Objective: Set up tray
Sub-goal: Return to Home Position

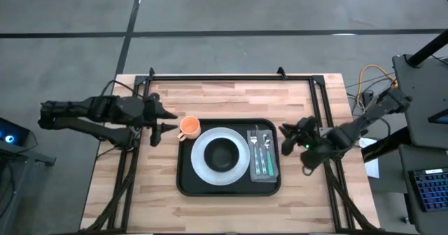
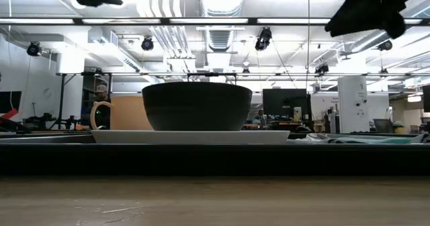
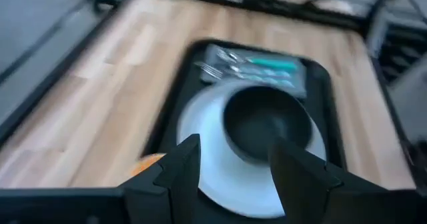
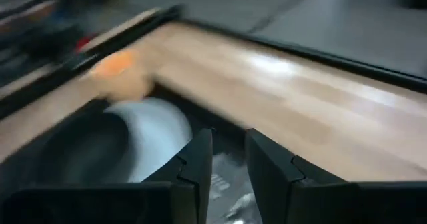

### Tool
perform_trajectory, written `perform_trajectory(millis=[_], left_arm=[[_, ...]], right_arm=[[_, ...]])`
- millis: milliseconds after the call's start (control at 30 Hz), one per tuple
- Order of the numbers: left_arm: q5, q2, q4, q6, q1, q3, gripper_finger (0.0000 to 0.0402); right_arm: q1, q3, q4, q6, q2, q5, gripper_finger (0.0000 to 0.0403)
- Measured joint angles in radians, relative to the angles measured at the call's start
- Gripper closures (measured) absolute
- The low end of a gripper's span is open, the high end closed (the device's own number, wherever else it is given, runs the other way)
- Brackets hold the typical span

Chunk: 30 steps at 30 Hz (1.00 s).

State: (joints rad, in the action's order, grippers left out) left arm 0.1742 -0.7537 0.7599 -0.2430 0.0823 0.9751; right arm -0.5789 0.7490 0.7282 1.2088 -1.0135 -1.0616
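The left arm was stretched out high from the left edge of the table (image 1: pixel 231 98), reaching rightward. The left gripper (image 1: pixel 168 122) was held above the wood just beside the tray's left rim, pointing at the orange cup (image 1: pixel 190 127). Its jaws were partly open and holding nothing. The tray (image 1: pixel 183 186) sat flat at the middle of the table, nearer the front edge. The orange cup stood in its far left corner. Next came the white plate (image 1: pixel 203 158), lying on the tray floor with the dark bowl (image 1: pixel 222 153) upright at its centre. On the tray's right side lay the grey napkin (image 1: pixel 264 175), just beside the plate. It carried three pieces of cutlery (image 1: pixel 262 158) side by side, their teal handles toward the front and their heads toward the far edge. The right arm came in from the table's right edge, bent and angled leftward. The right gripper (image 1: pixel 287 138) was held just off the tray's right rim, beside the napkin. Its jaws were slightly parted, with a narrow gap, and gripped nothing. The low view showed both grippers raised well above the tray.
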Motion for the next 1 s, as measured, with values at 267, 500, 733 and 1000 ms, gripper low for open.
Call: perform_trajectory(millis=[267, 500, 733, 1000], left_arm=[[-0.192, 0.079, -0.101, 0.139, -0.005, -0.137, 0.0244], [-0.167, 0.191, -0.132, 0.102, -0.005, -0.203, 0.0244], [-0.201, 0.302, -0.086, -0.119, 0.004, -0.320, 0.0244], [-0.463, 0.485, -0.584, -0.040, 0.080, -0.657, 0.0244]], right_arm=[[-0.001, -0.149, -0.470, -0.601, 0.195, 0.146, 0.0343], [-0.001, -0.158, -0.473, -0.568, 0.270, 0.239, 0.0344], [-0.002, -0.169, -0.482, -0.608, 0.265, 0.337, 0.0344], [-0.001, -0.170, -0.592, -0.742, 0.264, 0.468, 0.0340]])
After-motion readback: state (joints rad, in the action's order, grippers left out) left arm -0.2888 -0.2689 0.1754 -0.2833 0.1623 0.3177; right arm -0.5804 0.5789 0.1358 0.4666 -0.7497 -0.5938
